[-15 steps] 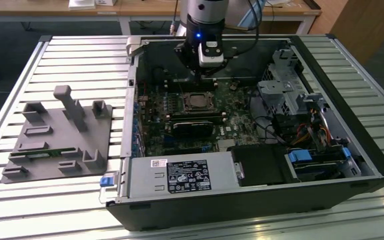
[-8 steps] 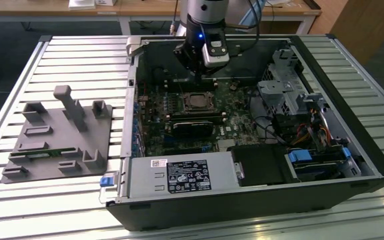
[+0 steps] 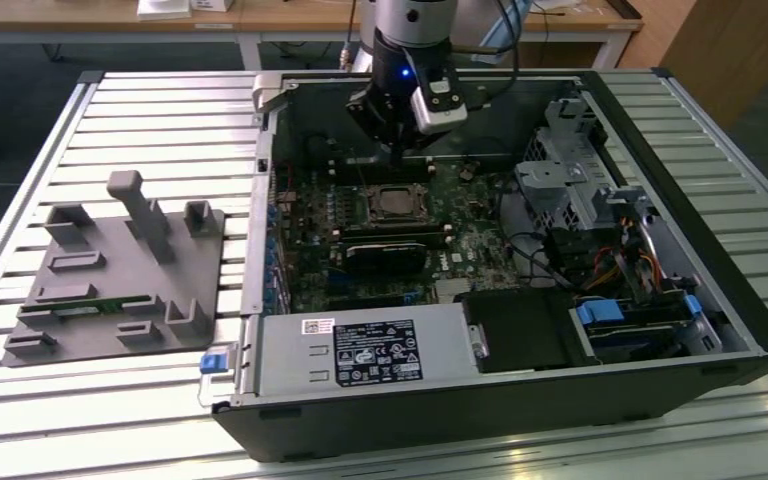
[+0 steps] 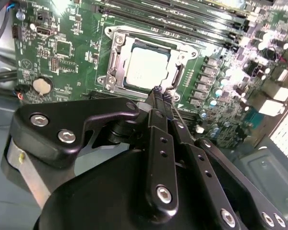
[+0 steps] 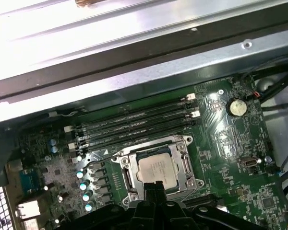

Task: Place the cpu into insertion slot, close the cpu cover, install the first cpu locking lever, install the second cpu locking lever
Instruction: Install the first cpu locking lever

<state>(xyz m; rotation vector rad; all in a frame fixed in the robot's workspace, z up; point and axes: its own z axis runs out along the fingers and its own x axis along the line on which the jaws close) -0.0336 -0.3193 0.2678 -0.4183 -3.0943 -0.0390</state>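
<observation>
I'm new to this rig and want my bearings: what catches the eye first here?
An open computer case lies on a slatted metal table, with the robot arm reaching down into it. In the second wrist view the gripper hovers by the silver cpu, seated on the green board and framed by the cpu cover.

Grey fixture block [image 3: 111, 280] on slatted table [image 3: 157, 110], beside open computer case [image 3: 491, 420]; likely coin battery [image 5: 236, 107] on green board [image 5: 230, 158].

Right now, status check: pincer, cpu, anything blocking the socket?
Pincer shut, tips at the socket's edge. Cpu seated, cpu cover lying flat around it. Nothing across the socket.
</observation>
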